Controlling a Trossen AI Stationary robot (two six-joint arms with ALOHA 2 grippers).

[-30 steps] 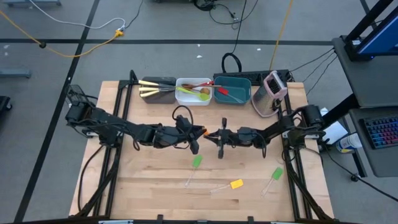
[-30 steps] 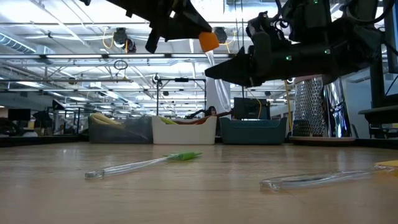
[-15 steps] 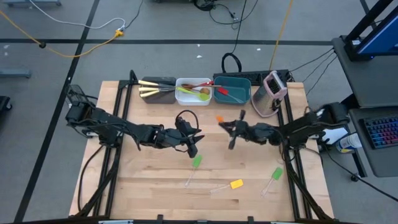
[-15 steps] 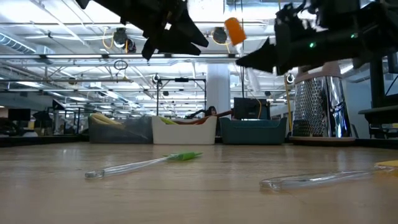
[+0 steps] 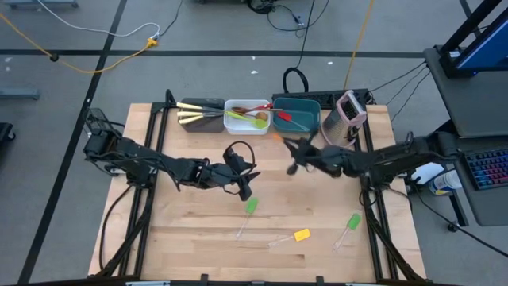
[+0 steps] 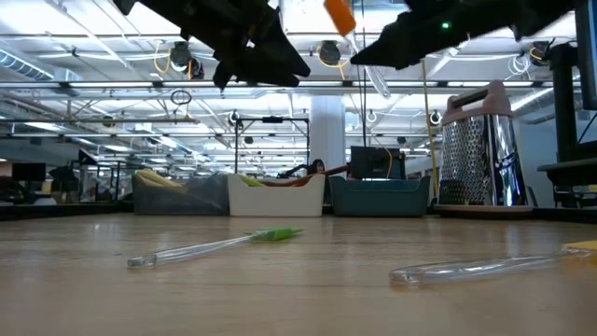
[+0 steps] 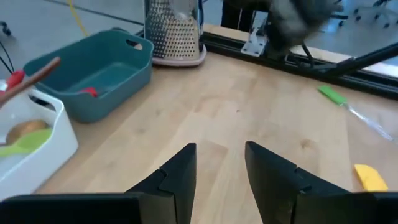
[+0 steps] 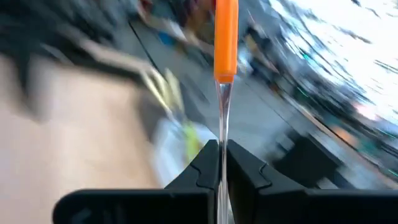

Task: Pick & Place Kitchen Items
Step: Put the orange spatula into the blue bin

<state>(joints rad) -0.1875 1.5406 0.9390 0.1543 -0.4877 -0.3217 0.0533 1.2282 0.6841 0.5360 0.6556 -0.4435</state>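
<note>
My right gripper [image 5: 295,153] is shut on a clear-handled spatula with an orange head [image 5: 277,137], high above the table near the teal tub [image 5: 296,114]; it also shows in the low view [image 6: 339,14] and in the right wrist view [image 8: 225,37]. My left gripper [image 5: 243,185] hangs open and empty over the table's middle [image 7: 219,155]. A green-headed spatula [image 5: 250,208], a yellow-headed one [image 5: 300,235] and another green-headed one [image 5: 352,222] lie flat on the table. The dark grey tub [image 5: 200,114] and white tub [image 5: 247,117] hold more utensils. My right gripper pinches the spatula's clear handle [image 8: 221,149] between its two fingers, some way behind the orange head. The handle crosses the fingers at a steep angle and the head sticks out past their tips. The spatula is lifted clear, tilted, head uppermost, and its handle end [image 6: 380,82] shows below the gripper.
Three tubs stand in a row along the far edge, with a steel grater on a pink base [image 5: 347,119] to their right. Black rails [image 5: 373,199] run along both table sides. Three spatulas lie on the wood between the arms and the near edge.
My right gripper has drawn away from my left gripper, going up and toward the table's far right with the orange spatula, whose head has risen and now points toward the tubs. My left gripper has stayed over the middle without the spatula.
</note>
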